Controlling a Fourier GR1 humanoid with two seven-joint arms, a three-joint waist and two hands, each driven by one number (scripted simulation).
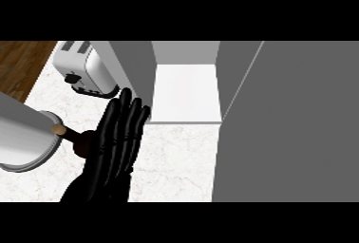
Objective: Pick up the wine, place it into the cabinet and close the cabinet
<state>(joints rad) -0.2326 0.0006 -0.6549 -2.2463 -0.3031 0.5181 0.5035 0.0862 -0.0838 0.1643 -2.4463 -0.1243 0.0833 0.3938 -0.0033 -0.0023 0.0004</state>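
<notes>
The wine (79, 141) is a dark brown bottle with a tan cork (58, 129). It stands on the white marble counter (175, 156) at the left. My left hand (116, 142) rises from the lower edge with its fingers straight and pointing up, right beside the bottle and hiding its right side. I cannot tell whether they touch. The cabinet (186, 92) at top centre is open and shows a bare white shelf. Its grey door (288, 123) fills the right side. My right hand is out of view.
A silver toaster (88, 71) stands at the back left, next to the cabinet's left wall (133, 66). A large pale grey cylinder (21, 137) with a rimmed end comes in from the left edge, close to the cork. Wooden floor (21, 61) shows past the counter's left edge.
</notes>
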